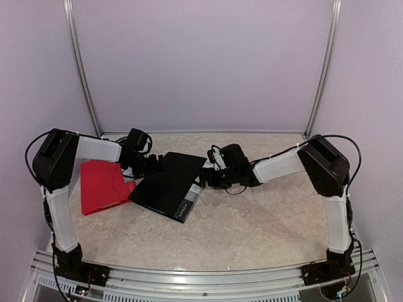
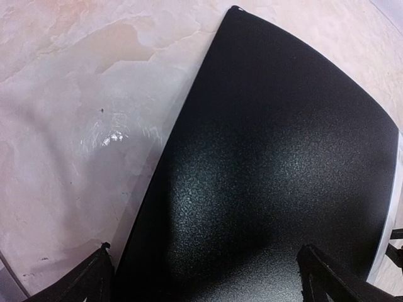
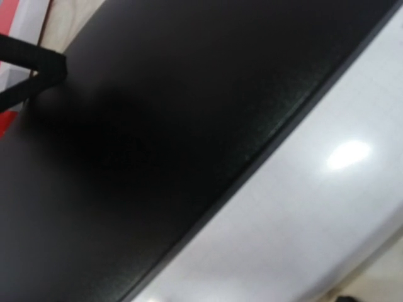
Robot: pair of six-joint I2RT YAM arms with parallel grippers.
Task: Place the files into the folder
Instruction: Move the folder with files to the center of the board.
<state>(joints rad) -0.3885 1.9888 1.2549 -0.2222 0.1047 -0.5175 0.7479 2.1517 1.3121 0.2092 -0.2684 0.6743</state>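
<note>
A black folder [image 1: 167, 184] lies slanted mid-table. Its textured cover fills the left wrist view [image 2: 271, 157], slightly bowed. A white sheet of the files [image 3: 302, 207] shows under the cover's right edge in the right wrist view, and as a thin white strip in the left wrist view [image 2: 391, 207]. My left gripper [image 1: 150, 165] is open at the folder's far left edge, with its fingertips [image 2: 94, 280] wide apart across the cover [image 2: 211, 283]. My right gripper [image 1: 211, 174] is at the folder's right edge, pressed close to it. Its jaws are open.
A red folder [image 1: 101, 185] lies left of the black one, under the left arm, and shows in the right wrist view [image 3: 12, 19]. A white label strip [image 1: 187, 206] runs along the black folder's near right edge. The marble table [image 1: 264, 220] has walls close behind.
</note>
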